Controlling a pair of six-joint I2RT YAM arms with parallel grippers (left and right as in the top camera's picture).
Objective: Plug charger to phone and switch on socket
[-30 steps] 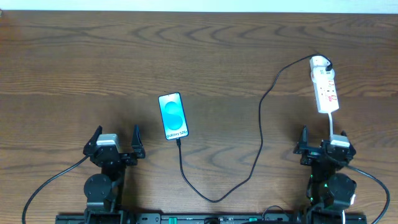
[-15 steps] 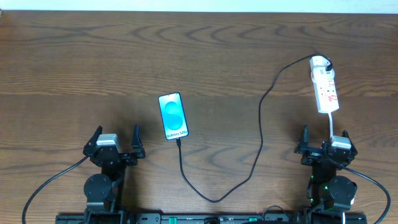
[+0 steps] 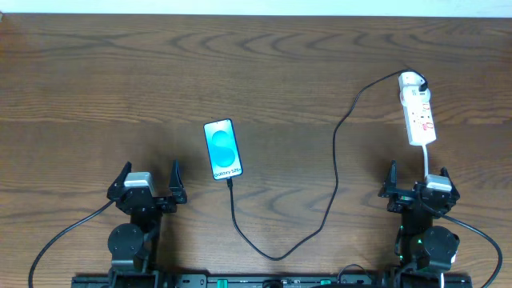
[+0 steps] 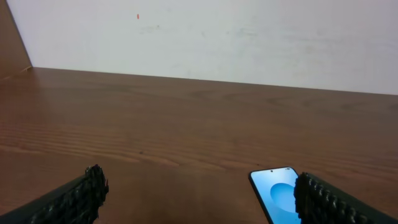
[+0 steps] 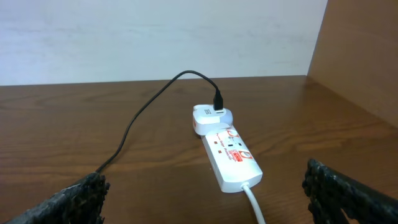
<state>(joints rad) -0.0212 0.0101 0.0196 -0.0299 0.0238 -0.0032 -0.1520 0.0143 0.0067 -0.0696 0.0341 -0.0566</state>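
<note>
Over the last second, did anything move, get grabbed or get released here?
Nothing visibly changed. The left gripper and right gripper stay open and empty, touching nothing; the phone, charger and socket lie where they were.

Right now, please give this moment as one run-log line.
left hand: open, empty | right hand: open, empty | charger: tip at phone bottom edge, plug at socket far end | socket on/off: cannot tell

Even, soft light throughout; no hard shadows. Overhead view sharp, table (image 3: 256, 72) grain crisp, faint sheen. Phone (image 3: 222, 150) screen glows bright (text still legible). Wrist views softer; near fingertips (image 4: 78, 198) dark, slightly blurred. White wall (image 5: 155, 37) bright, not blown out.
</note>
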